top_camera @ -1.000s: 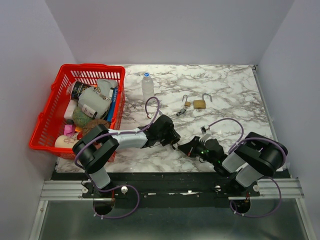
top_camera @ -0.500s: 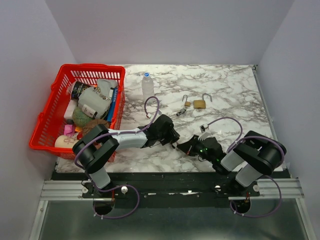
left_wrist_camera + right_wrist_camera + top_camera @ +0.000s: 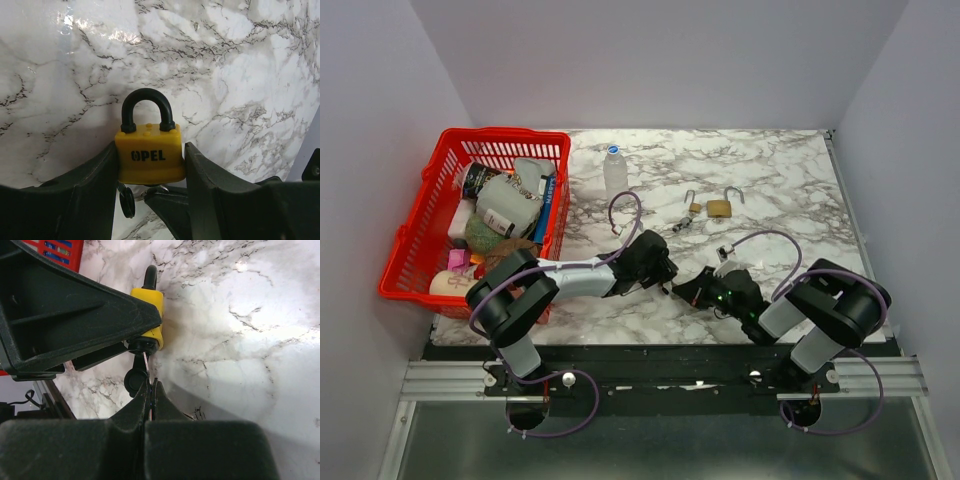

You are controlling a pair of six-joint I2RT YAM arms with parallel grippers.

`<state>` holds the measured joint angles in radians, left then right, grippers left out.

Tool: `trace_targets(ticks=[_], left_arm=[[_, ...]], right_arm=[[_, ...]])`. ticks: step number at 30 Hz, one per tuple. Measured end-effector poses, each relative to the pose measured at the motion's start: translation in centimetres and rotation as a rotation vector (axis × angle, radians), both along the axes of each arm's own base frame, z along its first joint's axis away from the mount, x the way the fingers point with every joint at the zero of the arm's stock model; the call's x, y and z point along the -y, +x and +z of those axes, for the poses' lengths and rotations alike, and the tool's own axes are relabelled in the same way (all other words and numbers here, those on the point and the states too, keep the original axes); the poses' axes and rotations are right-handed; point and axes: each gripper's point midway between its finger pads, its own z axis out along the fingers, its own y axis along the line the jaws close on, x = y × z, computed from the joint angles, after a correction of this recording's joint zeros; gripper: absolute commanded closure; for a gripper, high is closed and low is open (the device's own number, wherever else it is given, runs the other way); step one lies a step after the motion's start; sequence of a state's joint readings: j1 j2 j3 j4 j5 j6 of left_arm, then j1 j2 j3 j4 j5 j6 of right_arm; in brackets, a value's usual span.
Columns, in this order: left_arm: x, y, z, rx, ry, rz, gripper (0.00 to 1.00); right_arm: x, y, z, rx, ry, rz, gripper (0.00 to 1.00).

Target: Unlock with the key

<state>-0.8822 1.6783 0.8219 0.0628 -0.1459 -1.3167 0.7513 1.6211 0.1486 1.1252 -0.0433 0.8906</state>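
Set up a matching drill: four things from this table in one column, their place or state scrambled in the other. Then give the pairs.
Things
1. yellow padlock
2. larger brass padlock
3. clear bottle
4. red basket

Place or state
A. stands upright just right of the basket
B. at the left side of the table, filled with assorted items
C. clamped in the left gripper, shackle closed
D. lies on the marble beyond both arms, shackle swung open

Pairs: 1-C, 2-D, 3-A, 4-B
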Motion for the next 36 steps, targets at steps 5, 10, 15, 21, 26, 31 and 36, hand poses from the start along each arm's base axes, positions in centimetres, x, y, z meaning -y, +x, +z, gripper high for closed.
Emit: trace_targets(ticks=[5,10,15,21,26,31,36], left_arm=[[-0.1,0.3,0.0,0.029,0.018,0.005,1.0],[-0.2,0.5,-0.1,0.054,0.038,0.009,1.0],[-0.1,0.5,-0.1,0.068,0.046,0.01,1.0],[-0.2,0.7,-0.3,0.086,0.063,0.017,1.0],[0.0,0.8,-0.3,0.103,0.074,0.016,1.0],[0.1,0.9,-0.3,0.112,0.073,0.016,1.0],[0.2,0.8,-0.3,0.122,0.081,0.017,1.0]], right_arm=[[-0.1,0.3,-0.2,-0.006,-0.005,-0.001,0.99],[-0.2,0.6,-0.2,-0.002,-0.012,0.002,0.99],[-0.2,0.8,-0.4,0.007,-0.025,0.006,0.99],[-0.3,1.0,-0.4,0.021,-0.033,0.012,0.99],[-0.3,1.0,-0.4,0.029,-0.038,0.015,0.99],[-0.2,1.1,-0.3,0.035,-0.042,0.013,0.99],[-0.1,1.1,-0.3,0.044,-0.052,0.017,0.99]])
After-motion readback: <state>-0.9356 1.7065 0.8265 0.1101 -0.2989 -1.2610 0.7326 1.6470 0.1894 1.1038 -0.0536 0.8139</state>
